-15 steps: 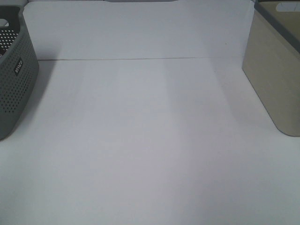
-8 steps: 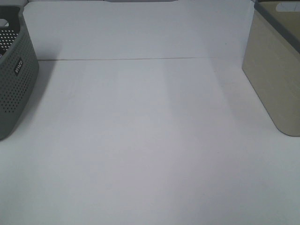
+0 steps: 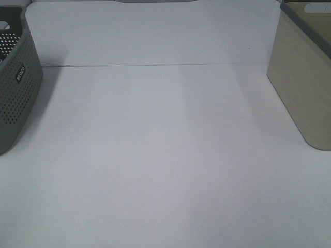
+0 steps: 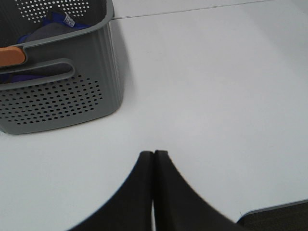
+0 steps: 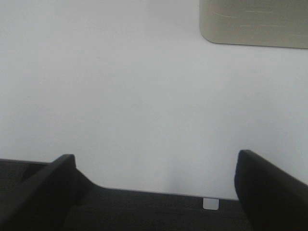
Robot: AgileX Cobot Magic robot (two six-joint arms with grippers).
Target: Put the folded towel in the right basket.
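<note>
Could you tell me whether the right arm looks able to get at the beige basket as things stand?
Probably yes: in the right wrist view, only bare white table lies between the open right gripper and the beige basket, with nothing in the way.

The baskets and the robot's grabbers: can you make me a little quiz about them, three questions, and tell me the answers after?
1. True or false: the grey basket with holes stands on the left of the white table in the high view.
2. Which gripper is open? A) the left gripper B) the right gripper C) both
3. Fill in: the basket on the right of the high view, the beige basket, has ______ sides, with no holes.

Key
1. True.
2. B. The right gripper's fingers stand wide apart and hold nothing; the left gripper's fingers touch.
3. Solid. No folded towel shows on the table; the grey basket holds dark and blue cloth in the left wrist view.
</note>
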